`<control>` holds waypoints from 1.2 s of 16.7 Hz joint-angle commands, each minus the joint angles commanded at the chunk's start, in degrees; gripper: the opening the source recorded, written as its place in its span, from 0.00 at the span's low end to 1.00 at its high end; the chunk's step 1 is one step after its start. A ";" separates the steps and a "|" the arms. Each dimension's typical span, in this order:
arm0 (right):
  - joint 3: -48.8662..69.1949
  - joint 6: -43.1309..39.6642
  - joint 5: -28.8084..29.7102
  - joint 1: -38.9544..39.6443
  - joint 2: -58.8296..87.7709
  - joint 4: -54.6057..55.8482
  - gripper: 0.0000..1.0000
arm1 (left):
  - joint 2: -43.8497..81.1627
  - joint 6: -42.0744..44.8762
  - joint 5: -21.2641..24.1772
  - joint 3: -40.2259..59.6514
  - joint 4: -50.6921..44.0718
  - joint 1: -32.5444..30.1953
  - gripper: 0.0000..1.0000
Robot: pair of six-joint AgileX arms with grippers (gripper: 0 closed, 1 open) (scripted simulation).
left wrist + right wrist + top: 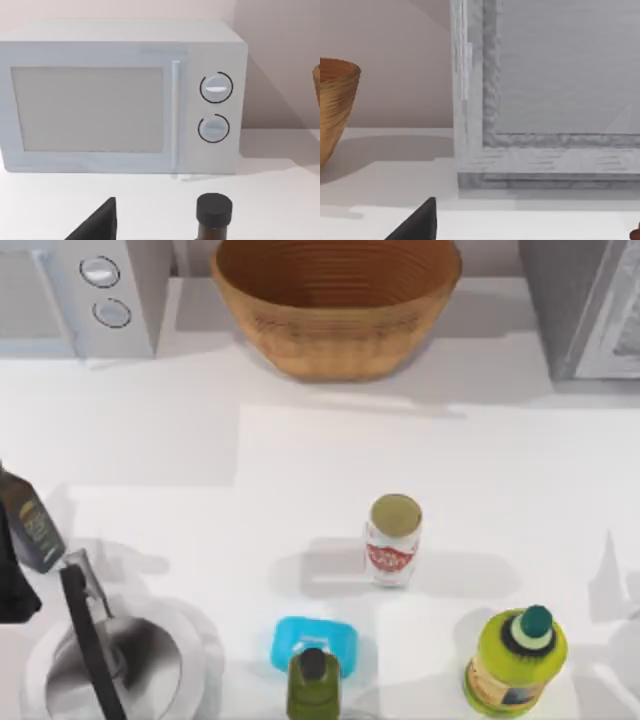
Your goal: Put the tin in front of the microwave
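Note:
The tin, a short can with a white-and-red label and a dull gold top, stands upright near the middle of the table, slightly right of centre. The microwave sits at the far left corner, its two round dials beside the door. Neither gripper is near the tin. My left arm is a dark shape at the table's left edge, and one dark finger shows in the left wrist view, facing the microwave. Another dark finger shows in the right wrist view, facing the darker grey appliance.
A woven basket stands at the far middle, the darker grey appliance at the far right. Along the near edge stand a silvery pan with a black handle, a dark olive bottle by a blue pad, and a yellow-green bottle. A dark bottle stands at the left.

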 joint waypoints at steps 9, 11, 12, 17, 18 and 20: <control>0.00 0.00 0.00 0.00 0.00 0.00 1.00 | 16.29 0.07 0.62 16.49 -11.62 -7.58 1.00; 0.00 0.00 0.00 0.00 0.00 0.00 1.00 | 26.25 0.08 0.77 26.20 -18.06 -11.48 1.00; 0.00 0.00 0.00 0.00 0.00 0.00 1.00 | 32.03 0.07 0.83 31.61 -21.62 -13.58 1.00; 0.00 0.00 0.00 0.00 0.00 0.00 1.00 | 65.51 -0.21 0.94 61.22 -41.10 -24.53 1.00; 0.00 0.00 0.00 0.00 0.00 0.00 1.00 | 72.45 -0.30 0.96 67.17 -45.08 -26.70 1.00; 0.00 0.00 0.00 0.00 0.00 0.00 1.00 | 85.73 -0.50 0.98 78.66 -52.79 -30.89 1.00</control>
